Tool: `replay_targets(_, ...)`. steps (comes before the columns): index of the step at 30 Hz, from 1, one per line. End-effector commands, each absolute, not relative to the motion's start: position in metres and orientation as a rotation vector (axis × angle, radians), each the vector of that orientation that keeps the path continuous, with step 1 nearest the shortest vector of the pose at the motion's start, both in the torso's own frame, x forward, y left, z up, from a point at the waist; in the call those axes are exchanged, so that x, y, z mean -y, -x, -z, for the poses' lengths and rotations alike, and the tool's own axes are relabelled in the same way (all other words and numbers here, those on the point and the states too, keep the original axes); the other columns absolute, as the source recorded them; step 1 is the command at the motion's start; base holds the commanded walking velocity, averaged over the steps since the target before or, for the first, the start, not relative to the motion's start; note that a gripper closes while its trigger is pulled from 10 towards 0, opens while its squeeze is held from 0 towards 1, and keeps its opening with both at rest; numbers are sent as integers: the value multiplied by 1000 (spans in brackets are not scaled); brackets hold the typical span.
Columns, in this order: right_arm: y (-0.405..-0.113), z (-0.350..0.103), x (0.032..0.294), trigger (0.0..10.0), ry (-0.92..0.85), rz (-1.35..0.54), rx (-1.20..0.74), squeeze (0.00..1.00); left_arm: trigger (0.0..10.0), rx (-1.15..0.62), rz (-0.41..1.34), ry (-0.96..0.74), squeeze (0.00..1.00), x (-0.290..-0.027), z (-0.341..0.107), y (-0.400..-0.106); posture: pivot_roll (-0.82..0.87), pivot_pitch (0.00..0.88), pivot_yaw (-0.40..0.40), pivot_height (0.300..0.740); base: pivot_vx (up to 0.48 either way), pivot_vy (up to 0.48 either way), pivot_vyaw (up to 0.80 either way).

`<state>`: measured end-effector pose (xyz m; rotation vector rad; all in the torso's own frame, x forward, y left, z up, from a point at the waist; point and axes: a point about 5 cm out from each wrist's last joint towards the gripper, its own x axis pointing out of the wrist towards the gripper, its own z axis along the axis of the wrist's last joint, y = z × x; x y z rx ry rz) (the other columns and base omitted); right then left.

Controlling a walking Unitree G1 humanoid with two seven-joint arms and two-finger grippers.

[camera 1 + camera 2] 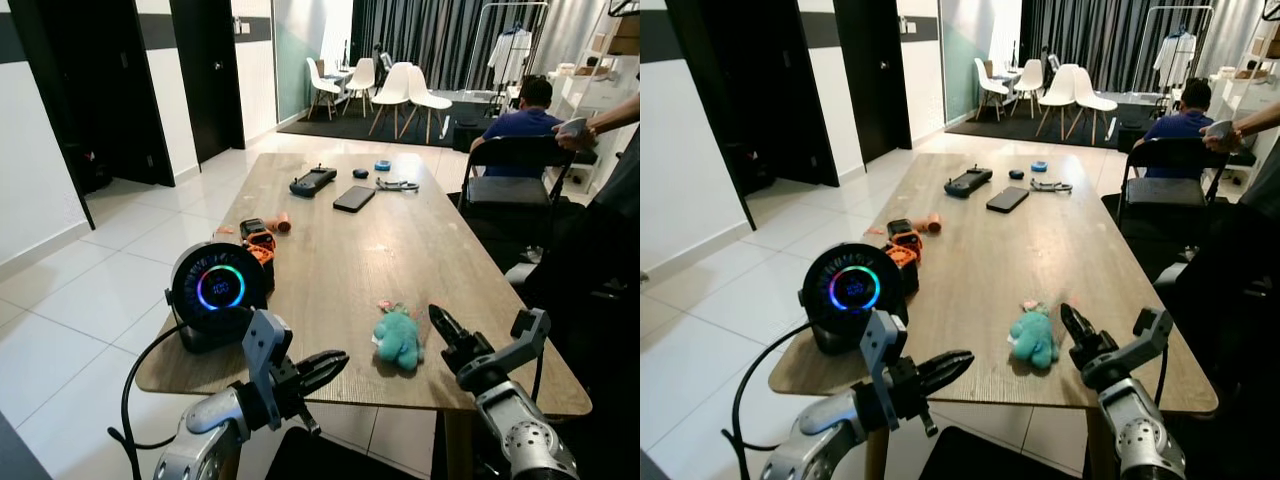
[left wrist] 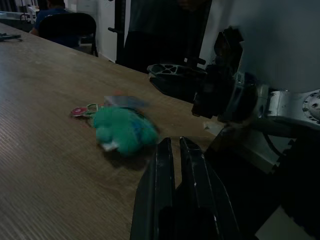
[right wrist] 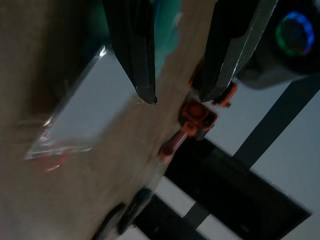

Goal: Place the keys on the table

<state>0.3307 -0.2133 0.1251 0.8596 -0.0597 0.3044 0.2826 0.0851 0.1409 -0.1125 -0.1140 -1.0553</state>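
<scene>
Lying on the wooden table (image 1: pixel 330 270) near its front edge, the keys with a teal plush keychain (image 1: pixel 399 338) rest flat on the wood, touched by neither gripper; small pink tags sit at the far end of the plush. The right gripper (image 1: pixel 447 335) hovers just beside the keychain, on its right, over the table's front edge; its fingers (image 3: pixel 134 52) are spread apart and hold nothing. The left gripper (image 1: pixel 327 368) hangs at the front edge, left of the keychain; its fingers (image 2: pixel 165 195) are pressed together and empty. A round black device with a glowing coloured ring (image 1: pixel 218 290) stands at the table's front left corner; an orange and black tool (image 1: pixel 259 240) lies just behind it. Toward the far end of the table lie a black phone (image 1: pixel 354 198), a black handheld controller (image 1: pixel 312 181) and a small blue object (image 1: pixel 382 165). A seated person in a blue shirt (image 1: pixel 525 118) is beyond the table's far right corner; a black chair (image 1: pixel 515 170) stands behind that person.
</scene>
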Motion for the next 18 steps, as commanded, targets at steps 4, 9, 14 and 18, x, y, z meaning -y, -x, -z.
replay_targets(4,-323,-136,202,10000,-844,-424,73,0,10000,101,1074,124,0,-85,-139,-279,21,51,17,740,0,0,0)
replay_targets(9,-317,-142,198,10000,-838,-483,84,0,10000,98,1076,124,0,-86,-139,-280,20,50,19,740,0,0,0)
replay_targets(14,-316,-149,208,10000,-847,-436,137,0,10000,84,1026,99,0,-90,-133,-284,20,48,20,740,0,0,0)
replay_targets(18,-320,-152,242,10000,-838,-220,207,0,10000,56,911,62,0,-107,-121,-291,18,46,20,740,0,0,0)
